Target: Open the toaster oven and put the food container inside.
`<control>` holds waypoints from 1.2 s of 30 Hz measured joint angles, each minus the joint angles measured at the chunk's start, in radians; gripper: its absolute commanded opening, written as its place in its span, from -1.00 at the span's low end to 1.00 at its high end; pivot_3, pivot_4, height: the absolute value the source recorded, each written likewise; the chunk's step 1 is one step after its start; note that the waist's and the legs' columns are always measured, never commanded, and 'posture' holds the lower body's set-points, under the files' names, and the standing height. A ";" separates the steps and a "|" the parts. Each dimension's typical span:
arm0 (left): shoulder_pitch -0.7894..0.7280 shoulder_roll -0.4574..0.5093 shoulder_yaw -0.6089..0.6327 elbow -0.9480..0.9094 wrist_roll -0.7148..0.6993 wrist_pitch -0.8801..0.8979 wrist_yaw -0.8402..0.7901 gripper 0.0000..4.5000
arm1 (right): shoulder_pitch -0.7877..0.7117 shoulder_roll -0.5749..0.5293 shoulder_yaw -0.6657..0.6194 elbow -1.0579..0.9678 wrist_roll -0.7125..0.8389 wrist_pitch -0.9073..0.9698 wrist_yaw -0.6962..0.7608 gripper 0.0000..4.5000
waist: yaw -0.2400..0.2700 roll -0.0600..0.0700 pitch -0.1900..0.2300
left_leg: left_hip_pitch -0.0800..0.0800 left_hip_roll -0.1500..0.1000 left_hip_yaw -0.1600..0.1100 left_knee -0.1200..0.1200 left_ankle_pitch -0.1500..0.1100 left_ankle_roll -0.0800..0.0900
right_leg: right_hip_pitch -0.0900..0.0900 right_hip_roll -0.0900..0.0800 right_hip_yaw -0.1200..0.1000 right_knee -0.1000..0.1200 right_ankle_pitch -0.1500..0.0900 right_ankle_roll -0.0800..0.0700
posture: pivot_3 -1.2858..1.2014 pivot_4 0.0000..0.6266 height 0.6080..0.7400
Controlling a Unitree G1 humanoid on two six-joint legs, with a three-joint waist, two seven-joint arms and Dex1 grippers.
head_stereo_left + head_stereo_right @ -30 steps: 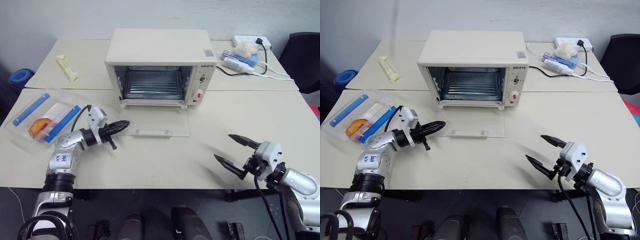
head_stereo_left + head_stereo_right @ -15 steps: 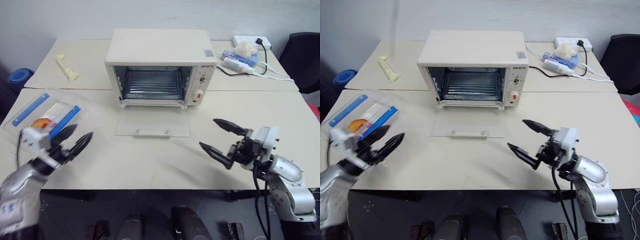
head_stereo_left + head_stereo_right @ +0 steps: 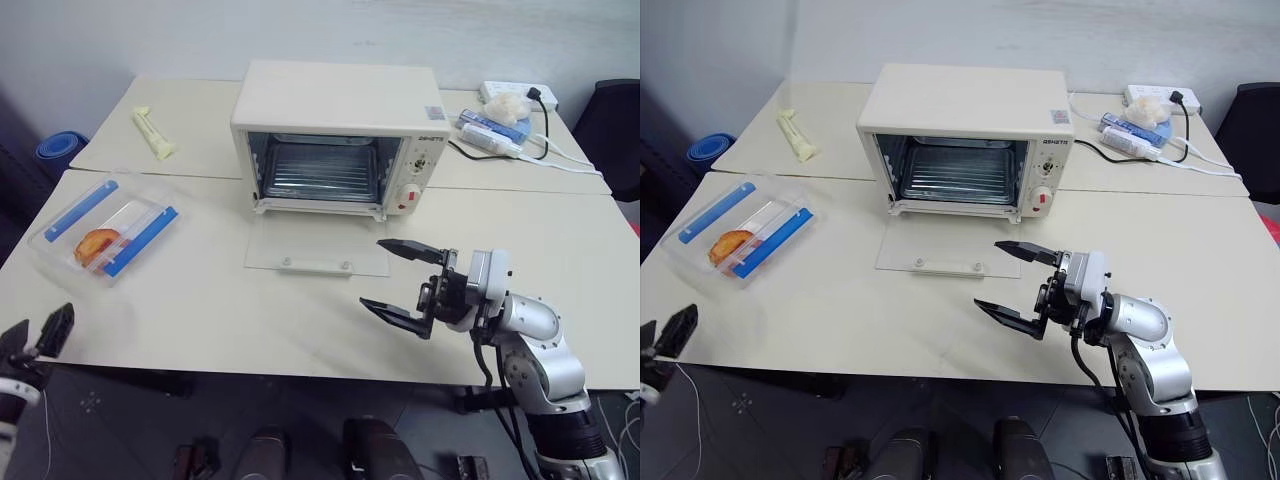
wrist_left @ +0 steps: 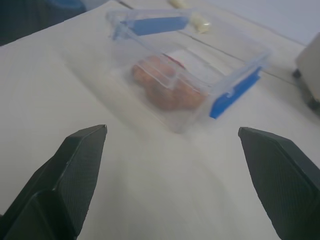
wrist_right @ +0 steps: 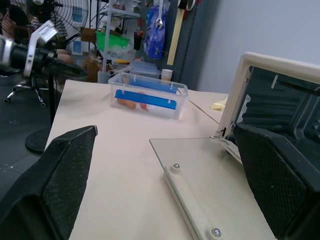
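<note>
Clear plastic, the food container (image 3: 103, 228) lies on the table (image 3: 210, 320) just ahead of the left end effector (image 4: 175, 170), whose fingers stand spread and empty; the toaster oven (image 3: 335, 135) is well off to its right, glass door (image 3: 316, 246) already dropped flat; the right end effector (image 3: 400, 285) hovers spread near that door; a good grasp would pinch the box by its near end wall, keeping it level so the orange food stays put.

The left gripper (image 3: 35, 335) opened and drew back off the table's (image 3: 250, 320) left edge.
</note>
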 measured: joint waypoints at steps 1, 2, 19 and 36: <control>-0.043 0.075 0.009 0.023 -0.057 0.091 0.067 0.98 | -0.008 -0.006 0.000 0.001 0.000 0.002 0.002 1.00 | 0.000 0.000 0.000 | 0.000 0.000 -0.001 0.000 0.000 0.000 | 0.000 0.000 0.000 0.001 0.000 0.000 | 0.03 -0.52 1.00; -0.081 0.131 0.023 0.044 -0.097 0.172 0.139 0.98 | -0.011 -0.012 -0.001 0.001 0.001 0.002 0.005 1.00 | -0.002 0.000 0.000 | 0.000 0.000 -0.001 0.000 0.000 0.000 | 0.000 0.000 0.000 0.001 0.000 0.000 | 0.03 -0.52 1.00; -0.605 0.309 -0.117 0.579 0.019 0.449 0.415 0.91 | 0.022 -0.019 -0.001 0.009 -0.019 0.008 -0.025 1.00 | -0.031 0.000 0.000 | 0.000 -0.001 0.002 -0.004 0.004 -0.010 | -0.004 0.000 0.001 0.002 0.000 0.000 | 0.03 -0.52 1.00; -0.691 0.349 -0.152 0.713 0.219 0.391 0.276 -1.00 | 0.053 -0.022 -0.001 0.007 -0.053 0.001 -0.044 1.00 | -0.028 -0.002 -0.001 | 0.000 -0.001 0.002 -0.006 0.004 -0.010 | -0.005 0.000 0.001 0.002 0.000 0.000 | 0.03 -0.52 1.00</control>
